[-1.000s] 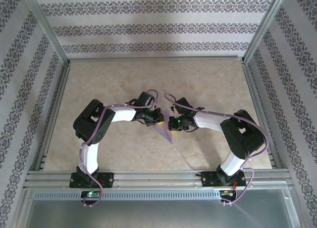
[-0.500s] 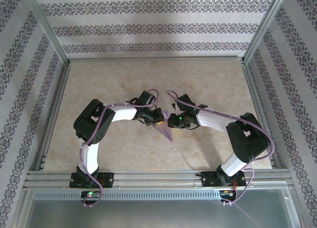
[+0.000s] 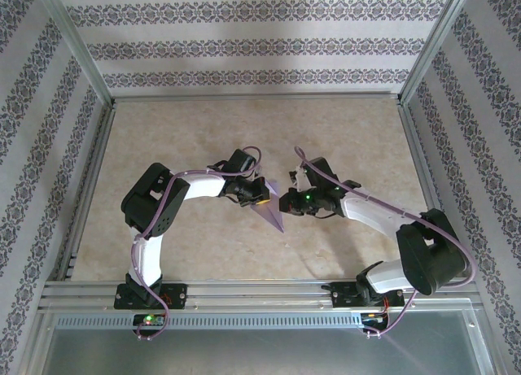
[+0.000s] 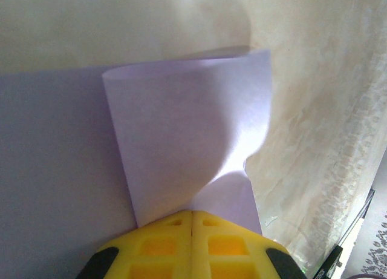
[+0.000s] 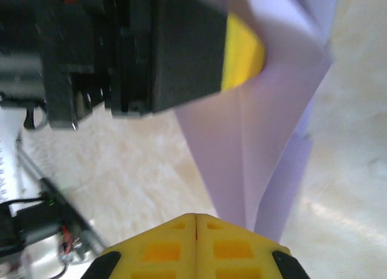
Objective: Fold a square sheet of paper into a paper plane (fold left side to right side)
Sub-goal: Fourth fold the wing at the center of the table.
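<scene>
The paper plane: left gripper clamped on it; right gripper closed but empty, raised above it.

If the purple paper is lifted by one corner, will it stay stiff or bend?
Probably it bends: the purple paper shows a flap curling loosely, so it looks thin and floppy. Its creases may stiffen it slightly along the fold. It seems light, so a push would likely slide it.
</scene>
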### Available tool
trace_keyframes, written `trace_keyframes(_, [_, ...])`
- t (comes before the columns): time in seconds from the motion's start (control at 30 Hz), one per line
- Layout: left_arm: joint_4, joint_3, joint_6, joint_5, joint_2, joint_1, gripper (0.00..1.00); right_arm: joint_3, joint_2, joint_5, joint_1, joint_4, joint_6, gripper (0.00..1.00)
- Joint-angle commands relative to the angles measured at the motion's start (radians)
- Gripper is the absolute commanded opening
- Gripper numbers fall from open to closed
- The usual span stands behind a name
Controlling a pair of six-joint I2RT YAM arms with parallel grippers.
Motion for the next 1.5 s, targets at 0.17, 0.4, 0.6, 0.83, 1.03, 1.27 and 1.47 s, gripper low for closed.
trace_keyframes(0.17, [-0.122,-0.019,0.024,-0.105,0.051,-0.005,0.00,-0.074,0.087,-0.118,0.045,0.158,0.099,0.02])
trace_keyframes(0.4, [-0.123,-0.019,0.024,-0.104,0.051,-0.005,0.00,-0.090,0.125,-0.083,0.050,0.165,0.091,0.02])
trace_keyframes(0.6, [-0.123,-0.018,0.027,-0.103,0.051,-0.005,0.00,-0.107,0.162,-0.085,0.053,0.188,0.086,0.01])
trace_keyframes(0.83, [-0.122,-0.018,0.025,-0.104,0.051,-0.006,0.00,-0.123,0.176,-0.077,0.055,0.202,0.086,0.01])
trace_keyframes(1.03, [-0.122,-0.022,0.025,-0.106,0.050,-0.005,0.00,-0.128,0.185,-0.076,0.063,0.200,0.085,0.01])
trace_keyframes(1.27, [-0.122,-0.022,0.024,-0.106,0.051,-0.005,0.00,-0.125,0.187,-0.053,0.069,0.165,0.070,0.01])
trace_keyframes(1.47, [-0.123,-0.020,0.024,-0.106,0.053,-0.005,0.00,-0.118,0.171,-0.027,0.072,0.125,0.051,0.01])
